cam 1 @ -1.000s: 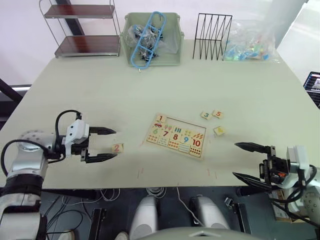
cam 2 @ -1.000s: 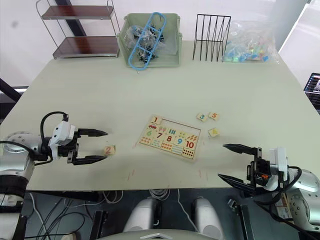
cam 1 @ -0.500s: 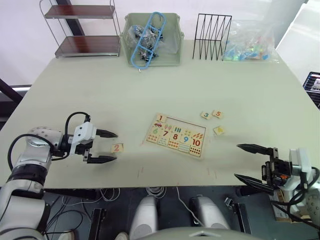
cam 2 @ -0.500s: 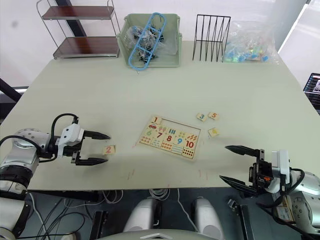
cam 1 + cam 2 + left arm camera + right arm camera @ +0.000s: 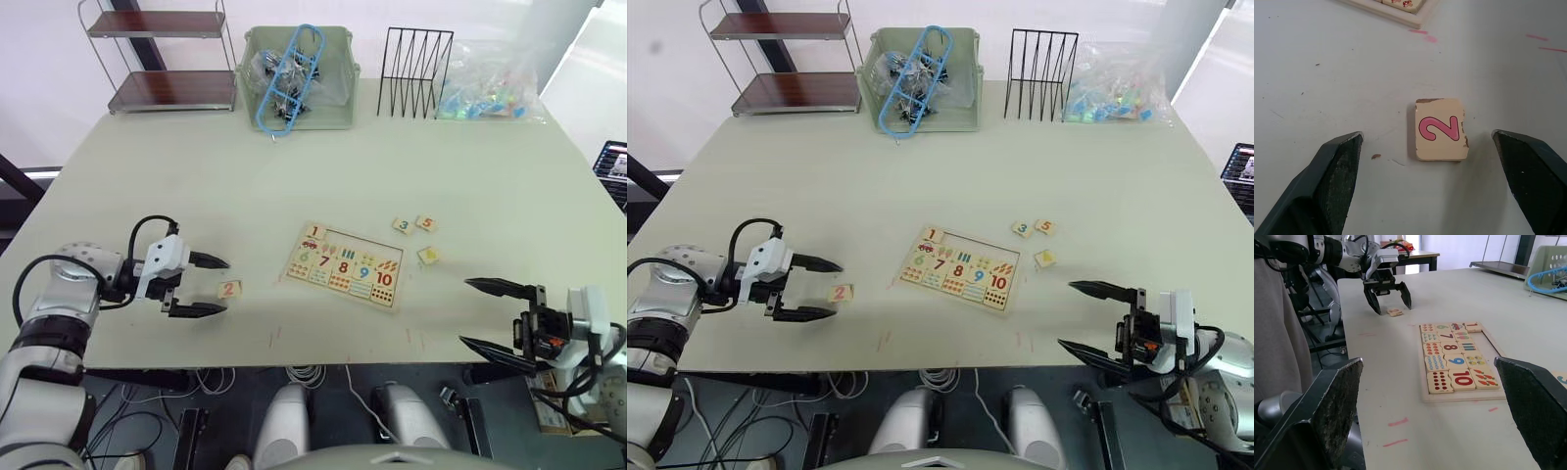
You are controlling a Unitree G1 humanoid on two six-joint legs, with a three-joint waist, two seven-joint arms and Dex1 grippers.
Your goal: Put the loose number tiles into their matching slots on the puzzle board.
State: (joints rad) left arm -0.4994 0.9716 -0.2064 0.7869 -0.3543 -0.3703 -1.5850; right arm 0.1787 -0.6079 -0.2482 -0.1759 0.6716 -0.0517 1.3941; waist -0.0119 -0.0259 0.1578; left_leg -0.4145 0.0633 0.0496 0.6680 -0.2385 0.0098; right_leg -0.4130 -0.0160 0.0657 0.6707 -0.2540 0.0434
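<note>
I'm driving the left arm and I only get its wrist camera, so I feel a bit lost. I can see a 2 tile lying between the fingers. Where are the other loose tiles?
Observer: Three more lie on the table to the right of the puzzle board: the 3 tile, the 5 tile and a third tile whose number I can't read.
Operator: Is any number in the board already?
Observer: Yes, the 1 tile sits at the left end of the far row; the other four slots in that row look empty.
Operator: What's the other arm doing?
Observer: The right fingers are spread open, holding nothing, near the table's front edge to the right of the board.
</note>
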